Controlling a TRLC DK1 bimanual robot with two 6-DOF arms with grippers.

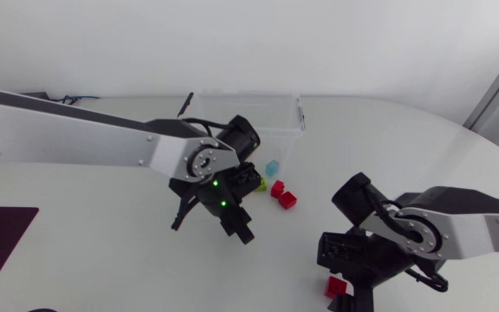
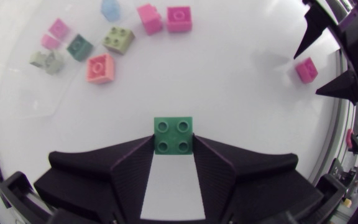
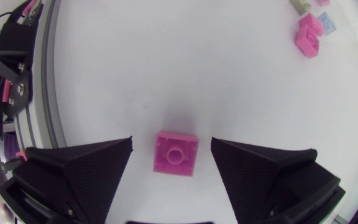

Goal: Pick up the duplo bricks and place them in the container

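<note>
My left gripper [image 2: 173, 149] is shut on a green four-stud brick [image 2: 173, 135], held above the table. In the head view this gripper [image 1: 236, 227] hangs near the table's middle, in front of the clear container [image 1: 258, 117]. An upside-down four-stud red brick [image 3: 176, 153] lies flat on the table between the spread fingers of my right gripper [image 3: 171, 146], and neither finger touches it. From above, that brick [image 1: 336, 286] peeks out beside the right gripper [image 1: 346, 279] near the front edge.
Loose bricks lie ahead of the left gripper: two red ones [image 1: 284, 195], a light blue one [image 1: 273, 166], a yellow-green one [image 1: 261, 184], plus salmon [image 2: 100, 68], dark green [image 2: 79, 47], pink [image 2: 58, 29] and pale green [image 2: 46, 60] ones.
</note>
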